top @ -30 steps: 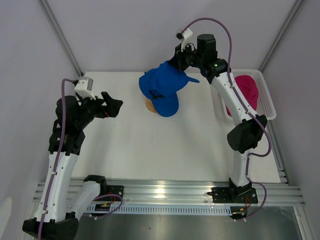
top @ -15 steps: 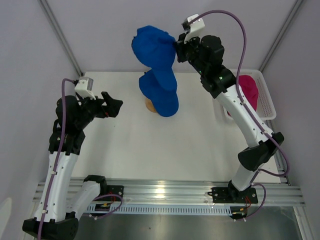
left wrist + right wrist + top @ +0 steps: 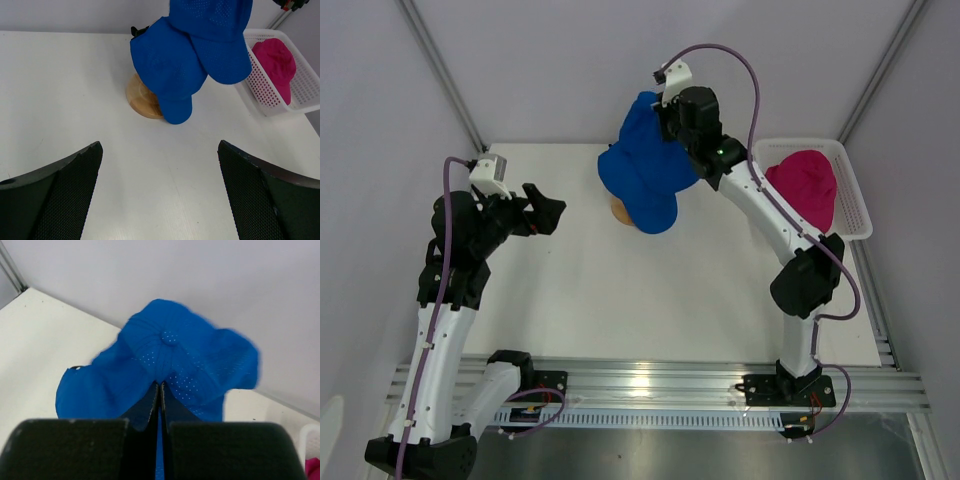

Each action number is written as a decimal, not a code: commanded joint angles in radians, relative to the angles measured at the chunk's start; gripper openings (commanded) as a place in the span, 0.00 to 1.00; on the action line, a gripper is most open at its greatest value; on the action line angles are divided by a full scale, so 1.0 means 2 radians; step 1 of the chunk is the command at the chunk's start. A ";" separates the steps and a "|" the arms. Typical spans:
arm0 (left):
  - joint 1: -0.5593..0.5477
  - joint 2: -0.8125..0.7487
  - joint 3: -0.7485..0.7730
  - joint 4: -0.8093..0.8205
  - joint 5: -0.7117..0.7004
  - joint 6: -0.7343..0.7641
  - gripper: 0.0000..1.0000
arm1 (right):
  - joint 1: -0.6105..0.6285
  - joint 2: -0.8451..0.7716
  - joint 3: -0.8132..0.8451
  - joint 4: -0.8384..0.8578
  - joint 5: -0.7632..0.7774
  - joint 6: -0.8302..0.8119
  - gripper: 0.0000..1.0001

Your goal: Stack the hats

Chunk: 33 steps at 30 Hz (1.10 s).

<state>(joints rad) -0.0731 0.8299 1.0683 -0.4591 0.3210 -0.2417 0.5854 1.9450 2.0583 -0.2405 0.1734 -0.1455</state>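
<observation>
A blue hat (image 3: 642, 197) sits on the tan wooden stand (image 3: 618, 210) at the back middle of the table. A second blue hat (image 3: 642, 128) hangs just above and behind it, pinched by my right gripper (image 3: 663, 122), whose jaws are shut on its crown fabric (image 3: 165, 347). From the left wrist, the held hat (image 3: 215, 30) overlaps the hat on the stand (image 3: 167, 70). A magenta hat (image 3: 804, 188) lies in the white basket (image 3: 857, 195). My left gripper (image 3: 555, 212) stands open and holds nothing, over the table left of the stand.
The white mesh basket (image 3: 305, 95) stands at the table's right edge with the pink hat (image 3: 276, 59) in it. Grey walls and slanted frame posts close in the back. The wooden stand's base (image 3: 139, 97) shows under the blue hat.
The right arm raised the held blue hat high, then brought it down and left, close over the hat on the stand. The left arm has not moved.
</observation>
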 commanded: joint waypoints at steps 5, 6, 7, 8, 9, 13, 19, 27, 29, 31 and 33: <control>0.007 -0.002 0.016 0.006 0.008 0.013 1.00 | 0.003 -0.048 -0.050 0.051 -0.029 -0.017 0.00; 0.007 -0.002 0.015 0.006 0.008 0.013 1.00 | 0.002 -0.052 -0.052 0.054 -0.032 -0.017 0.00; 0.007 -0.003 0.014 0.006 0.009 0.013 0.99 | 0.001 -0.055 -0.053 0.054 -0.036 -0.016 0.00; 0.007 -0.002 0.015 0.006 0.008 0.013 0.99 | -0.001 -0.060 -0.054 0.054 -0.043 -0.015 0.00; 0.007 -0.004 0.016 0.006 0.009 0.013 1.00 | -0.003 -0.064 -0.056 0.053 -0.064 -0.012 0.00; 0.007 -0.004 0.015 0.006 0.009 0.013 0.99 | -0.006 -0.073 -0.077 0.055 -0.110 -0.022 0.00; 0.007 -0.005 0.015 0.007 0.011 0.012 1.00 | -0.005 -0.078 -0.113 0.047 -0.124 -0.020 0.00; 0.007 -0.004 0.014 0.008 0.012 0.011 0.99 | -0.010 -0.073 -0.165 0.072 -0.175 -0.029 0.00; 0.007 -0.005 0.013 0.008 0.011 0.012 1.00 | -0.015 -0.060 -0.157 0.063 -0.166 -0.028 0.00; 0.007 -0.004 0.014 0.008 0.011 0.012 0.99 | -0.022 -0.054 -0.154 0.060 -0.160 -0.022 0.00; 0.007 -0.003 0.013 0.008 0.012 0.012 0.99 | -0.032 -0.050 -0.152 0.051 -0.163 -0.012 0.00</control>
<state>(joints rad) -0.0731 0.8303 1.0683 -0.4591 0.3225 -0.2417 0.5526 1.8336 1.7168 -0.1642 -0.1440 -0.1772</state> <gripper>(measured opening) 0.994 0.008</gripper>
